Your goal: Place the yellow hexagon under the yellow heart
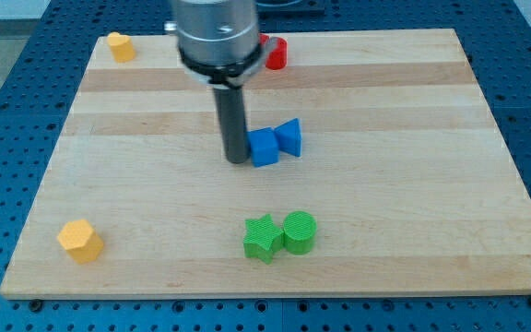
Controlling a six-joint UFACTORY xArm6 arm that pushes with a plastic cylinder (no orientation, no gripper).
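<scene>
The yellow hexagon (80,240) sits at the lower left of the wooden surface (413,212), a chunky orange-yellow block with flat facets. The yellow heart (121,45) is far off at the upper left corner. The arm carries no hand, only a rod; my tip (236,160) touches the blue cube (264,147) near centre.

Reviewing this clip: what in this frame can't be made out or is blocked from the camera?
- Red block, camera view: its left part is behind the arm's housing, so its shape is unclear.
- My tip: whether it touches the blue cube just to its right cannot be told.
- Yellow block at the view's top left: too small to confirm as the heart.
- Arm above the housing: cut off by the top edge.
</scene>
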